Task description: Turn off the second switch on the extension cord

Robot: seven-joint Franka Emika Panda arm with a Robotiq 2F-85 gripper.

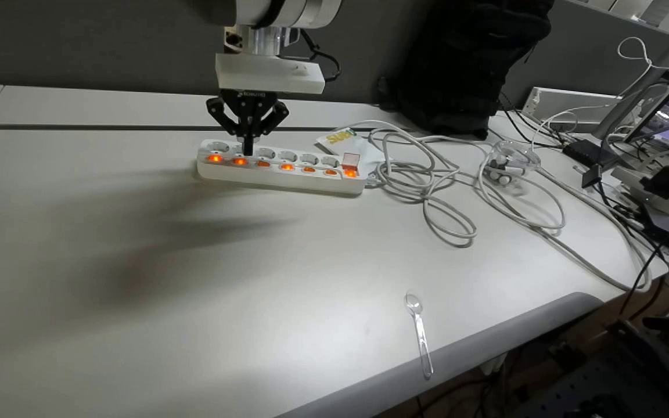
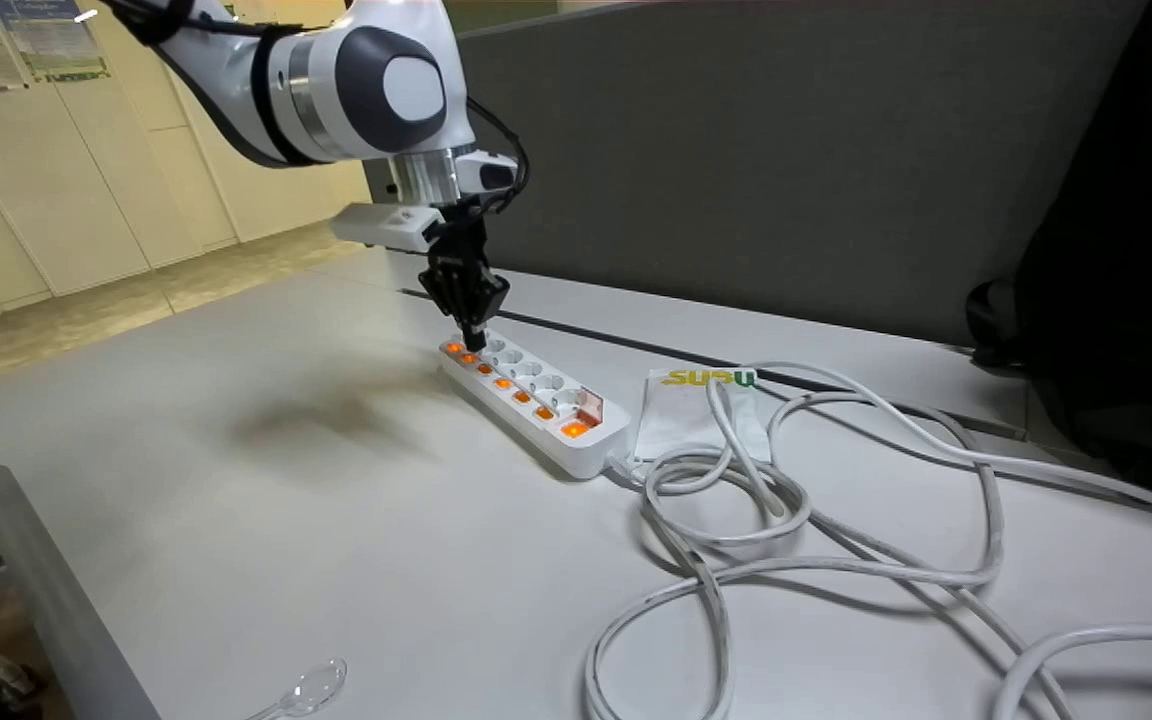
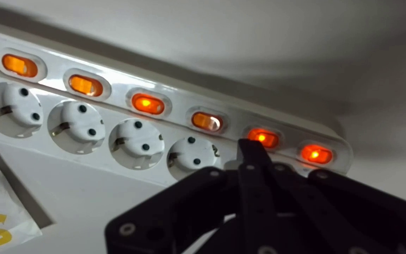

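My pincer (image 1: 248, 150) together above the lit second switch (image 3: 263, 138)

It holds nothing; the switch lies just past its tip in the wrist view, near edge partly hidden, its long axis running along the extension cord (image 1: 282, 180) on the bench (image 1: 253, 302); contact I cannot tell. I count it second from the end away from the cable (image 2: 836, 565), so a slight shift and a press down seem called for. The lit end switch (image 3: 316, 154) and unlit third switch (image 3: 207, 121) flank it, easy to catch by mistake; packet (image 2: 701, 425) near the cable end, spoon (image 1: 413, 304) well apart, neither in my way
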